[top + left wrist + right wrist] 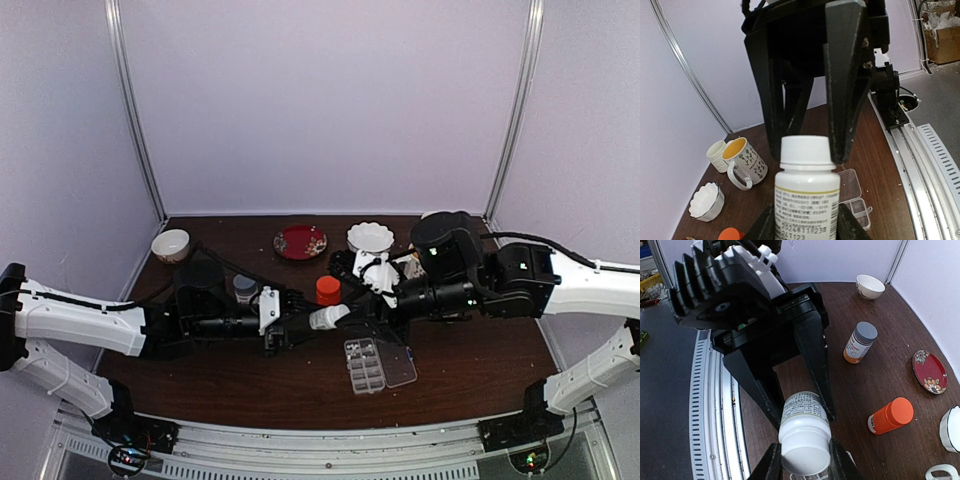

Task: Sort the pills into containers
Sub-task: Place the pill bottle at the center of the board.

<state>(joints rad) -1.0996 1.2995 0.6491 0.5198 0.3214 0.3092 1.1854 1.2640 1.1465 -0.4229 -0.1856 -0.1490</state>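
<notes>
A small white bottle [328, 317] with a white cap is held level above the table between both arms. My left gripper [807, 225] is opening around the bottle's labelled body [807, 205]. My right gripper [804, 460] is shut on the bottle's cap [805, 452], facing the left one. The clear pill box [365, 365] lies open on the table just below and in front, its lid [400, 366] flat to the right. It also shows in the left wrist view [856, 199]. Small white pills are visible in the top compartments.
An orange bottle [327, 290] and a grey-capped bottle [244, 289] stand behind the grippers. A red plate [300, 242], a white fluted dish [371, 237] and a bowl [171, 245] sit at the back. Two mugs [742, 160] stand near the dish.
</notes>
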